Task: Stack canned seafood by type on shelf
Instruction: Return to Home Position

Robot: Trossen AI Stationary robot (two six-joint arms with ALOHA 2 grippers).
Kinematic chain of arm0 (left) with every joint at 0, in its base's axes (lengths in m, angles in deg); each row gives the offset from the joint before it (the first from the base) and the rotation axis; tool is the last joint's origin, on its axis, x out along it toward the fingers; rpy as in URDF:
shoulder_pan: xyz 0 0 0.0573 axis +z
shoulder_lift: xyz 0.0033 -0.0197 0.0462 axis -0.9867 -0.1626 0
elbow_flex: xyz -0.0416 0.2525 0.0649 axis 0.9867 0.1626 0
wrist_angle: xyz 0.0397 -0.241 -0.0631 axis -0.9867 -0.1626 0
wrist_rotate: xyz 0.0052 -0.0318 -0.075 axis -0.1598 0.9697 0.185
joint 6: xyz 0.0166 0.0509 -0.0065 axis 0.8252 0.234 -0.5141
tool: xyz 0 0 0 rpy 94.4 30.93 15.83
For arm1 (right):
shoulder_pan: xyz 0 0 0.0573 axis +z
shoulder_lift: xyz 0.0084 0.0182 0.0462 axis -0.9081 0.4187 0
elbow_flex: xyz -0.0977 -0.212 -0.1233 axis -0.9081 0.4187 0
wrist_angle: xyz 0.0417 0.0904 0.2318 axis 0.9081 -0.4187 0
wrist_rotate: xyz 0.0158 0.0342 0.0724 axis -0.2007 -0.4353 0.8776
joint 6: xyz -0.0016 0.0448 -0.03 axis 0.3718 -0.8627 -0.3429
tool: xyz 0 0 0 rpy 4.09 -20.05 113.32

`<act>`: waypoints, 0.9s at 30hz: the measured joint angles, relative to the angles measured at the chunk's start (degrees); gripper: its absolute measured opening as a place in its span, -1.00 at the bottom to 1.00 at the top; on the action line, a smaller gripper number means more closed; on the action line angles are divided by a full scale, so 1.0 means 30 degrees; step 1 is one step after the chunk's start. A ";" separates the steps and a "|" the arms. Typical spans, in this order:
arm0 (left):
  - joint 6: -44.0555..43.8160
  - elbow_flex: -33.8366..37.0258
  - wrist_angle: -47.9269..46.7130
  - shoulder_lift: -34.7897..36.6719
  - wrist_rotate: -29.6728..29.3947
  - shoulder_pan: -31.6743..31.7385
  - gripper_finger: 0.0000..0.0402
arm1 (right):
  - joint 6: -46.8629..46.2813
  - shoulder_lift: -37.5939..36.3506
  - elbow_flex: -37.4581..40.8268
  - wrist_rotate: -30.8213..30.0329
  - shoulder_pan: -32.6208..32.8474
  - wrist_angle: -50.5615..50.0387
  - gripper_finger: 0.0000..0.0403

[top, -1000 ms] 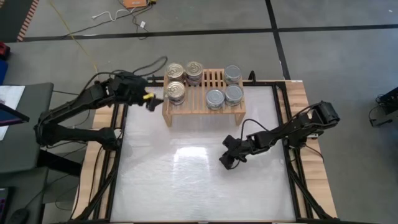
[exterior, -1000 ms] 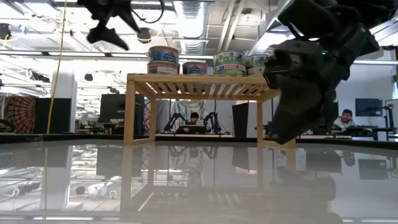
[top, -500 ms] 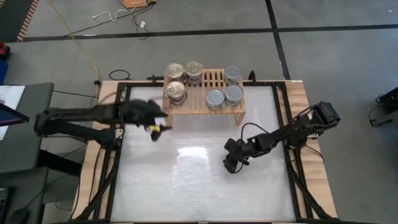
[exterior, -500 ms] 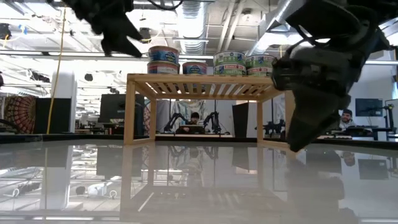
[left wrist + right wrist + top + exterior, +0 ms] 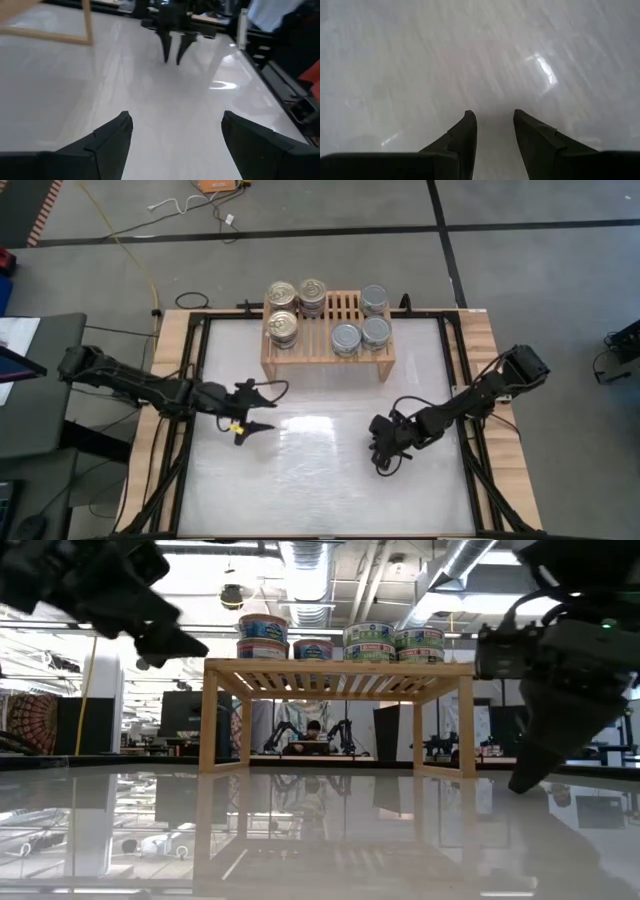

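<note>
Low light-wood slatted shelf (image 5: 320,358) runs lengthwise along the table's far edge, flat round tins (image 5: 284,328) lids-up on top, well apart from both grippers. Left gripper (image 5: 258,408) spread wide, right gripper (image 5: 382,463) slightly parted, both empty.

left gripper (image 5: 262,406) withdrawn from shelf (image 5: 340,308), right gripper (image 5: 383,463) retreated

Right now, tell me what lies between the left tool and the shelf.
Only bare white tabletop: in the high view nothing sits between the left tool and the shelf.
</note>
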 joint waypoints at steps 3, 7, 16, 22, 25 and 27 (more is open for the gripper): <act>-0.0017 0.1349 0.1285 0.0832 -0.0151 -0.0685 0.47 | -0.0006 0.0007 0.0015 -0.0630 0.0551 -0.0147 -0.19; -0.0046 0.3110 0.3008 0.1864 -0.1633 -0.1855 0.47 | -0.0021 -0.0147 0.0036 -0.1420 0.1084 -0.0398 -0.19; 0.2530 0.6109 0.7832 0.3987 -0.4710 -0.3259 0.47 | 0.1432 -0.2352 0.0066 -0.1745 0.0717 -0.1422 -0.19; 0.3857 0.6633 0.8143 0.6163 -0.2854 -0.1104 0.47 | 0.2937 -0.3757 0.0042 -0.1777 -0.0382 -0.1285 -0.19; 0.4041 0.6646 0.7591 0.6900 -0.0216 0.0478 0.47 | 0.3363 -0.4117 0.0036 -0.1780 -0.0963 -0.1315 -0.19; 0.3988 0.6655 0.7075 0.7316 0.1362 0.1411 0.47 | 0.3488 -0.4249 0.0036 -0.1780 -0.1298 -0.1296 -0.19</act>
